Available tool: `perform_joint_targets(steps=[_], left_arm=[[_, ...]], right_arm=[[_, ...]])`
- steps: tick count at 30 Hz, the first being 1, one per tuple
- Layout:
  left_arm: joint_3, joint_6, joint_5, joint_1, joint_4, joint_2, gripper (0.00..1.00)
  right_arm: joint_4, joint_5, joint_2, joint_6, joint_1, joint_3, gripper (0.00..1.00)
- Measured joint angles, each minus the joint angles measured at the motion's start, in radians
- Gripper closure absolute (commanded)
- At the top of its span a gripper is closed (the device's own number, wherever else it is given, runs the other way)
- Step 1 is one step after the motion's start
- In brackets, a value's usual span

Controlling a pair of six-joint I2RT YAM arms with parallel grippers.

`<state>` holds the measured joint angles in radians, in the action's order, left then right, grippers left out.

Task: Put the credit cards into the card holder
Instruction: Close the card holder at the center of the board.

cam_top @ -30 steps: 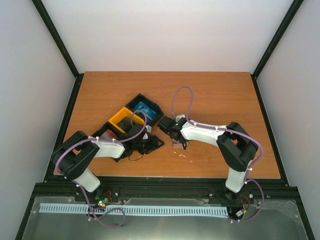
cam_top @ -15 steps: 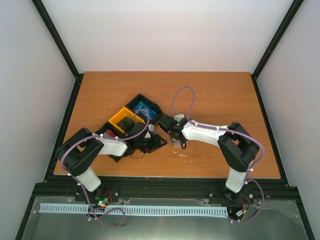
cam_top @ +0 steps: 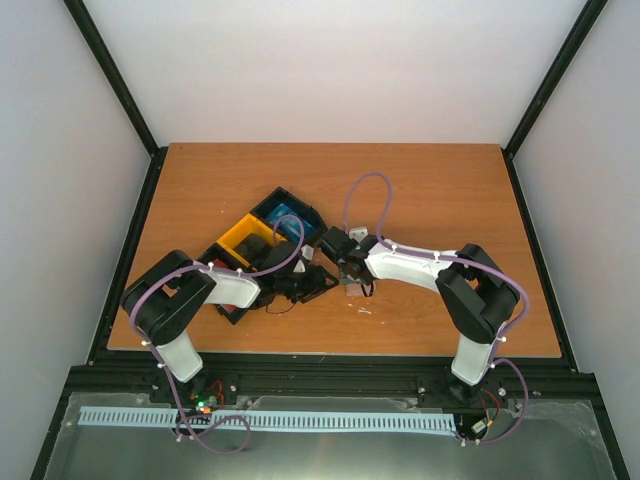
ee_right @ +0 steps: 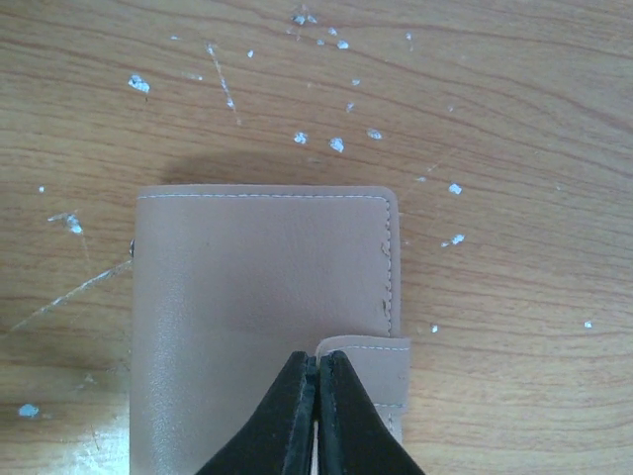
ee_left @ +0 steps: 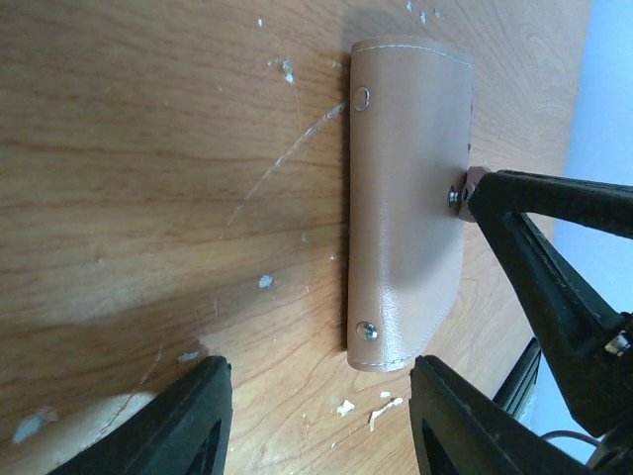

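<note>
The card holder [ee_right: 257,287] is a tan wallet lying folded shut on the wooden table [ee_left: 148,148]. My right gripper [ee_right: 316,366] is shut, its fingertips pinching the edge of the holder's small snap tab [ee_right: 376,371]. From the left wrist view the same black right fingers [ee_left: 554,257] meet the tab beside the holder [ee_left: 410,198]. My left gripper [ee_left: 321,396] is open just short of the holder's near end, with only bare table between its fingers. From above, both grippers meet at the holder [cam_top: 352,285]. Blue credit cards [cam_top: 287,213] lie in a black bin.
A yellow bin [cam_top: 243,238] and black bins [cam_top: 300,222] stand in a row just left of the grippers, partly under my left arm. Small white flecks are scattered on the wood round the holder.
My left arm has edged to the right, bringing its open gripper slightly closer to the card holder. The right gripper has stayed shut at the holder.
</note>
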<state>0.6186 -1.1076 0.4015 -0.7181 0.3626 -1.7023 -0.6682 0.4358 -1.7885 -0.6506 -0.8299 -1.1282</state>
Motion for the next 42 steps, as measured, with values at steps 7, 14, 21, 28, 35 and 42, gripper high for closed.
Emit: perform_joint_targets(steps=[7, 14, 21, 28, 35, 42], left_arm=[[0.0, 0.0, 0.0, 0.0, 0.0, 0.0, 0.49], [0.001, 0.0, 0.0, 0.0, 0.003, -0.003, 0.49], [0.01, 0.0, 0.0, 0.0, 0.005, -0.012, 0.49], [0.01, 0.0, 0.0, 0.0, 0.005, -0.012, 0.49], [0.011, 0.0, 0.0, 0.0, 0.005, -0.013, 0.49], [0.011, 0.0, 0.0, 0.0, 0.005, -0.013, 0.49]], right_arm=[[-0.001, -0.009, 0.0, 0.015, 0.0, 0.0, 0.97], [-0.001, -0.016, -0.011, 0.026, 0.0, 0.0, 0.97], [-0.007, -0.027, -0.014, 0.038, 0.0, 0.0, 0.97], [-0.003, -0.028, -0.019, 0.049, 0.003, 0.0, 0.97], [0.009, -0.027, -0.03, 0.061, 0.005, -0.002, 0.97], [0.023, -0.04, -0.032, 0.063, 0.012, -0.002, 0.97]])
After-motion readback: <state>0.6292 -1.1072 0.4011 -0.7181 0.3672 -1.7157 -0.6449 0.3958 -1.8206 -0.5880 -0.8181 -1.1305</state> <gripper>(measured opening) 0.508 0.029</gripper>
